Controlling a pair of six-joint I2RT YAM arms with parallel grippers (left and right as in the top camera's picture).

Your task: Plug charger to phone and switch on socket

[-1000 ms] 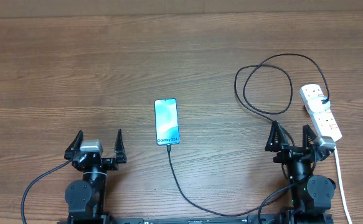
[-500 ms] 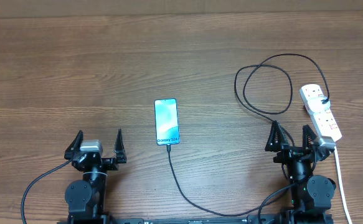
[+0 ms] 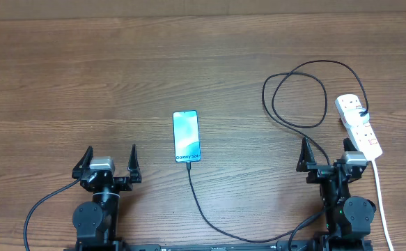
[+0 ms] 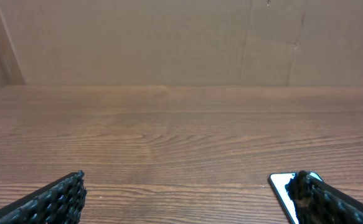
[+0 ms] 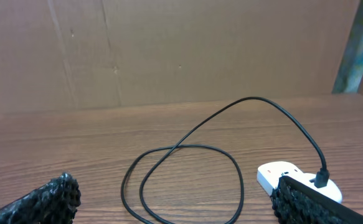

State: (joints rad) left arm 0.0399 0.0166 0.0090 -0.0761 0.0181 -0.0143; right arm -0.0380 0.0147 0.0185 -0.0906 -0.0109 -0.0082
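With the left gripper (image 3: 111, 152) and right gripper (image 3: 326, 153) both spread and empty, a reach to the socket (image 3: 359, 125) just beside the right one could snag the charger (image 3: 325, 101) loop, tugging its tip off the mid-table phone (image 3: 186, 135).

Table (image 3: 84, 70) matt wood grain; socket (image 3: 359, 127) smooth plastic (glossy) — phone (image 3: 186, 135) screen glossy.

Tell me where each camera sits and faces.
Overhead: above the table, looking straight down on phone, charger, power strip; arms, left fingers and right fingers open, at bottom.
Left wrist: low, facing forward toward a cardboard wall; left fingers, phone corner.
Right wrist: low, facing forward; right fingers, charger loop, power strip end.
Shared: overhead and left wrist both show the phone.
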